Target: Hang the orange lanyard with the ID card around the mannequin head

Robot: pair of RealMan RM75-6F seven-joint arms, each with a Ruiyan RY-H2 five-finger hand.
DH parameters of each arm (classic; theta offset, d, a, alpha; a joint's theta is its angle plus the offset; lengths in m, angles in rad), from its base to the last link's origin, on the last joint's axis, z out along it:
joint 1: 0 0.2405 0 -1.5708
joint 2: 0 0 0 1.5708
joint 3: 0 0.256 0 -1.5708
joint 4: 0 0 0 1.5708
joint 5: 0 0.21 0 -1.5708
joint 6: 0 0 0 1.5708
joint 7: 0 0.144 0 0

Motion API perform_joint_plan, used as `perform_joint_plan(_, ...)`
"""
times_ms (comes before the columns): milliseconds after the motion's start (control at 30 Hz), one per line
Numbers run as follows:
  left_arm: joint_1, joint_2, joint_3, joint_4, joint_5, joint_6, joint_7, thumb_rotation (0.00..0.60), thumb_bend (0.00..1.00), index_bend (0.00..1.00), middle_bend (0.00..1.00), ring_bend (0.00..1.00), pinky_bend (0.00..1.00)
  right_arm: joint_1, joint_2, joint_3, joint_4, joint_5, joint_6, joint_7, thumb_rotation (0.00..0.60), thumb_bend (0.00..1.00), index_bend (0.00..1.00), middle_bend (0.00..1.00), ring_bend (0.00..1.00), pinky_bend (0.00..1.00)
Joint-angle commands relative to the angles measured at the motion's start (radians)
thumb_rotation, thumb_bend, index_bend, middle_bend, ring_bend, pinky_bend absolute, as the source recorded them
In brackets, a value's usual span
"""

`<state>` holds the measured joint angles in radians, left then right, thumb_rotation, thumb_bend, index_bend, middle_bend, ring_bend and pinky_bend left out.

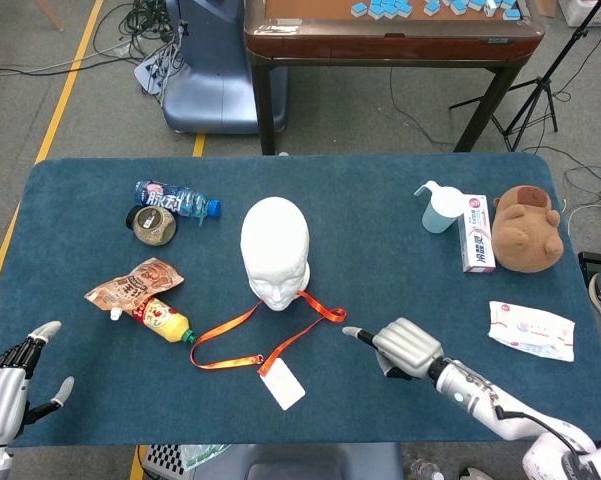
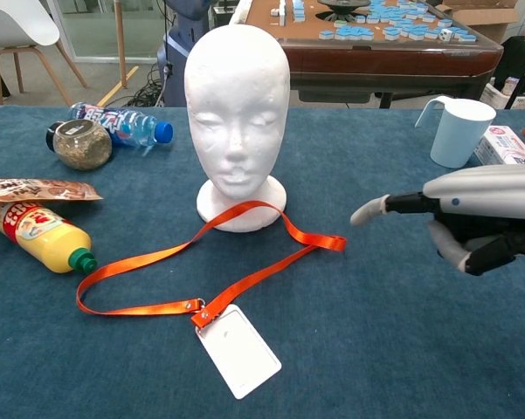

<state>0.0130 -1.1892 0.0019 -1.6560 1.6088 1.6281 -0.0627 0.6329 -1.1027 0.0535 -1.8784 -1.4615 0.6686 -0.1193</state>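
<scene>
The white mannequin head stands upright mid-table. The orange lanyard lies flat on the cloth in front of its base, one bend near the neck. Its white ID card lies at the near end. My right hand hovers just right of the lanyard's right bend, holding nothing; one finger points toward the strap and the others curl under. My left hand hovers at the table's near left corner, fingers apart and empty, outside the chest view.
A yellow squeeze bottle and snack pouch lie left of the lanyard. A water bottle and jar sit behind them. At right are a pale jug, a toothpaste box, a brown plush and a wipes pack.
</scene>
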Motion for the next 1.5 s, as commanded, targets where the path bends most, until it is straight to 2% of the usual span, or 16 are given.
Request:
perform_joint_plan(33, 0.0, 0.001, 0.0, -0.001, 0.002, 0.0, -0.001, 0.6, 0.28, 0.14, 0.17, 0.22, 0.23, 0.071, -0.044, 0.023, 0.021, 0.094, -0.08, -0.05, 0.6, 1.0, 0.03, 1.0, 1.0, 1.0)
perform_joint_plan(367, -0.002, 0.003, 0.005, 0.0, 0.01, -0.004, -0.003, 0.6, 0.28, 0.14, 0.17, 0.22, 0.23, 0.209, -0.157, 0.028, 0.124, 0.325, -0.155, -0.152, 0.6, 1.0, 0.03, 1.0, 1.0, 1.0)
perform_joint_plan(667, -0.001, 0.004, 0.006, 0.007, 0.005, -0.008, -0.01, 0.6, 0.28, 0.14, 0.17, 0.22, 0.23, 0.303, -0.253, -0.009, 0.217, 0.471, -0.155, -0.208, 0.6, 1.0, 0.03, 1.0, 1.0, 1.0)
perform_joint_plan(967, -0.001, 0.003, 0.007, 0.017, 0.004, -0.011, -0.02, 0.6, 0.28, 0.14, 0.17, 0.22, 0.23, 0.369, -0.312, -0.057, 0.284, 0.563, -0.158, -0.235, 0.6, 1.0, 0.03, 1.0, 1.0, 1.0)
perform_joint_plan(1233, 0.0, 0.0, 0.007, 0.026, 0.002, -0.011, -0.028, 0.6, 0.28, 0.14, 0.17, 0.22, 0.23, 0.363, -0.28, -0.115, 0.255, 0.581, -0.134, -0.224, 0.6, 1.0, 0.03, 1.0, 1.0, 1.0)
perform_joint_plan(1500, -0.004, -0.004, 0.006, 0.032, 0.006, -0.014, -0.032, 0.6, 0.28, 0.14, 0.17, 0.22, 0.23, 0.271, -0.17, -0.198, 0.121, 0.499, -0.047, -0.192, 0.6, 1.0, 0.03, 1.0, 1.0, 1.0)
